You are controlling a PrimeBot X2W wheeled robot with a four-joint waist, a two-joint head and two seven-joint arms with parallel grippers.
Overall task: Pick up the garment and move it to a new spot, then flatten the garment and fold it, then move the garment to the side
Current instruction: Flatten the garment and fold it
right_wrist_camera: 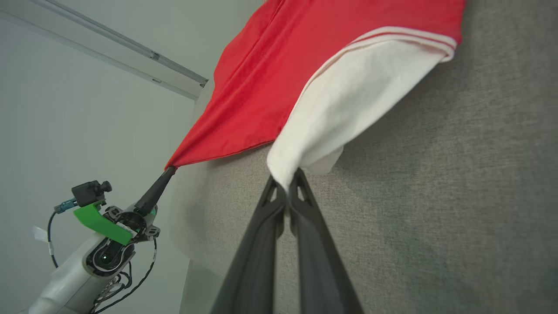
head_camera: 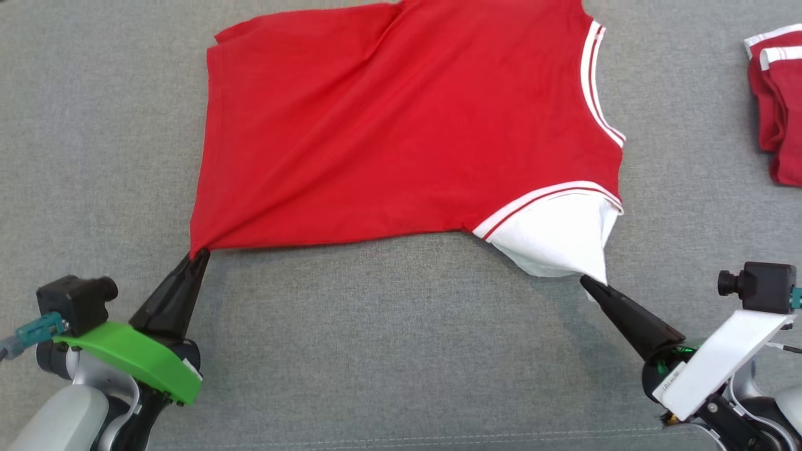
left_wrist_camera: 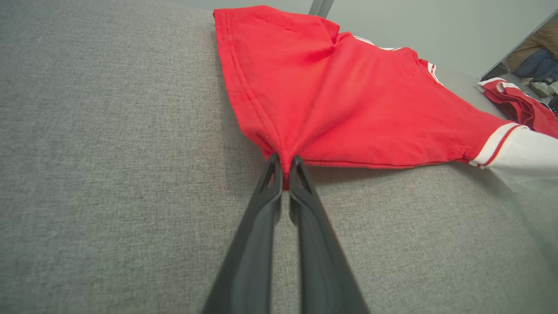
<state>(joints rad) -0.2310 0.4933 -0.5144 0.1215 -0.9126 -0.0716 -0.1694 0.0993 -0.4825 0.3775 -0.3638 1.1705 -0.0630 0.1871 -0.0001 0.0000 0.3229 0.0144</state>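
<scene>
- I've got the garment [head_camera: 401, 125], a red shirt with white trim, spread on the grey padded surface [head_camera: 388, 351]. It runs from the middle of the head view up to 12 o'clock.
- My left gripper [head_camera: 199, 254] is pinched tight on the red hem corner at the shirt's 7 o'clock. The left wrist view shows the two fingers meeting with a sliver of red cloth squeezed between them.
- My right gripper [head_camera: 586, 280] is clamped on the tip of the white sleeve [head_camera: 557, 241], at the shirt's 5 o'clock. In the right wrist view, white fabric is caught between the closed fingers.
- Why the two near corners? I reckon it's to tension the near edge. The cloth runs taut between the pinches, and creases fan out from the left corner toward 1 o'clock.
- From each gripper the shirt lies ahead, toward 12 o'clock, and meets the tool only at the fingertips. The left fingers point to 1 o'clock and the right fingers to 10 o'clock.
- The far side isn't flat, with a fold lumping up near 11 o'clock. I judge the flattening incomplete and the folding not yet begun.
- A second red-and-white garment [head_camera: 777, 106] sits bunched at 3 o'clock, well apart from the shirt. My guess is that's the side pile.
</scene>
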